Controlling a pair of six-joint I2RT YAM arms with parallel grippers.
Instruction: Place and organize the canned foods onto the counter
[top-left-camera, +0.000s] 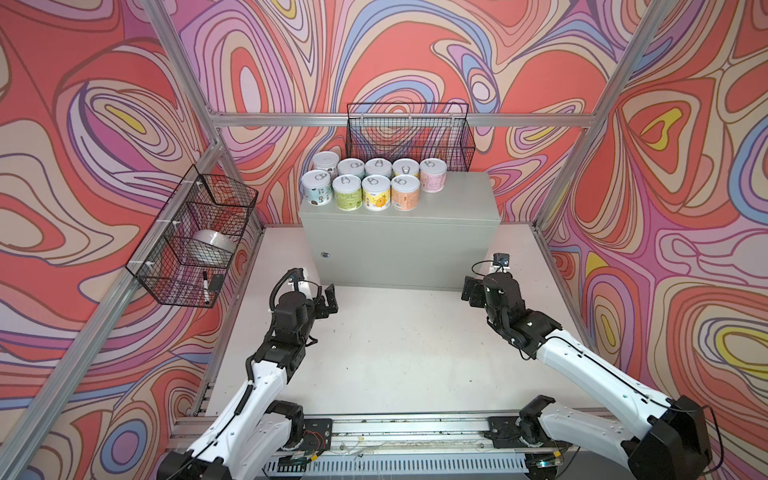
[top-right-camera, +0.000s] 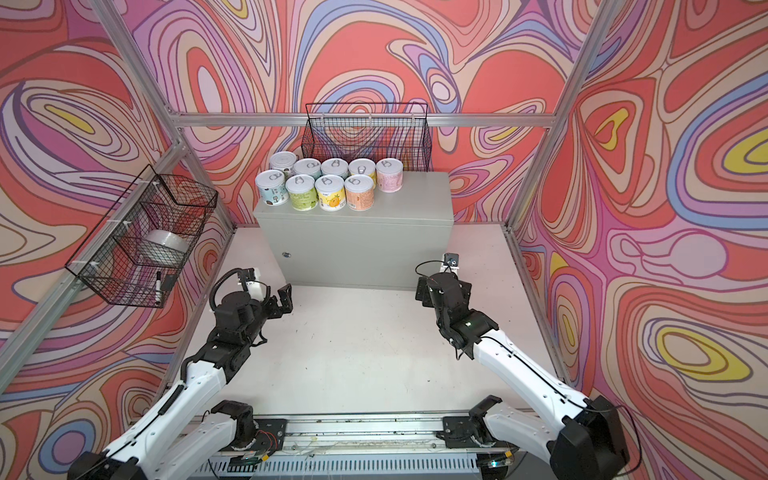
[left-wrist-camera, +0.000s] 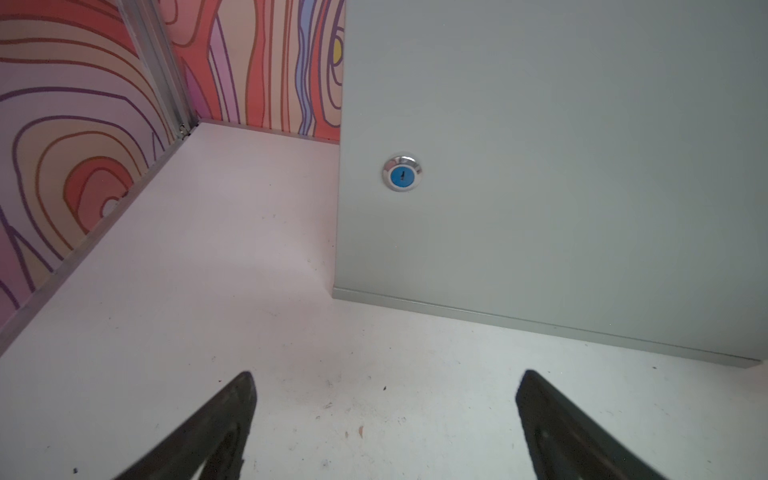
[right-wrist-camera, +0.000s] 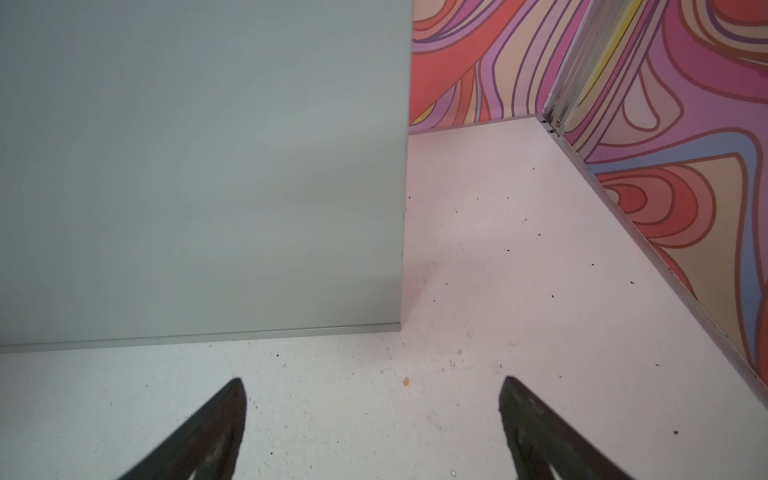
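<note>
Black jaws on the left gripper (left-wrist-camera: 386, 374) and right gripper (right-wrist-camera: 372, 379) are spread wide, holding nothing, low by the counter (top-left-camera: 399, 245) front. All nine canned foods (top-left-camera: 376, 193) sit on top in two tidy rows, so it looks pretty much done to me.

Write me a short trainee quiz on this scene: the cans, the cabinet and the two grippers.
1. How many cans stand on the grey cabinet?
2. True or false: the left gripper and the right gripper are both open and empty.
3. In both top views, which can ends the back row on the right? A. pink can B. blue can C. green can

Key: 1. nine; 2. true; 3. A
</note>
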